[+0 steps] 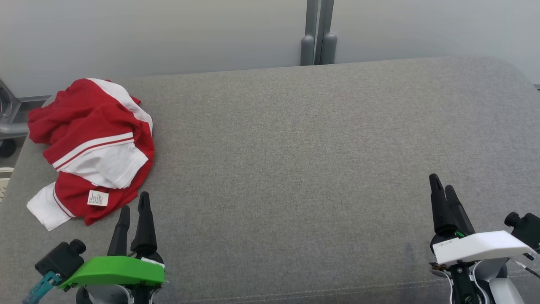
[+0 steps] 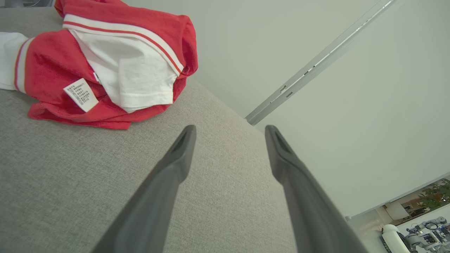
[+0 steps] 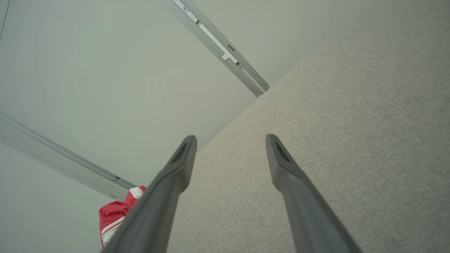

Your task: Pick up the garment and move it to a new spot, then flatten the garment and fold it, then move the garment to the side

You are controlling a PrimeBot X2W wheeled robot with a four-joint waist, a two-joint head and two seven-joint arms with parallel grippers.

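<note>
Head view: the red-and-white shirt (image 1: 93, 147) lies crumpled at the far left of the grey cushion (image 1: 295, 169), close to its left edge. My left gripper (image 1: 134, 202) hovers just in front of the heap, fingers apart and holding nothing. The right gripper (image 1: 442, 182) is well apart from it, at the lower right. My first worry is that edge: a clumsy push from the front could shove the heap toward it, and I judge it could slide off.

Left wrist view: the left gripper (image 2: 230, 129) is spread and empty, pointing past the shirt (image 2: 123, 70) at bare cushion and the pale wall (image 2: 316, 70) beyond. Closing along this line would catch nothing, or pinch the upholstery. The parts nearest me are the care label (image 2: 81, 95) and a white sleeve (image 2: 140, 84). Gripping only one of those would probably lift the shirt twisted and bunched, which would make flattening harder.

Right wrist view: the right gripper (image 3: 228, 138) is also released, with nothing between its fingers. The shirt (image 3: 112, 216) shows as a small red patch at the lower left, partly behind one finger. Reaching that far across risks crowding the left arm, so I would bring the shirt toward the middle first.
</note>
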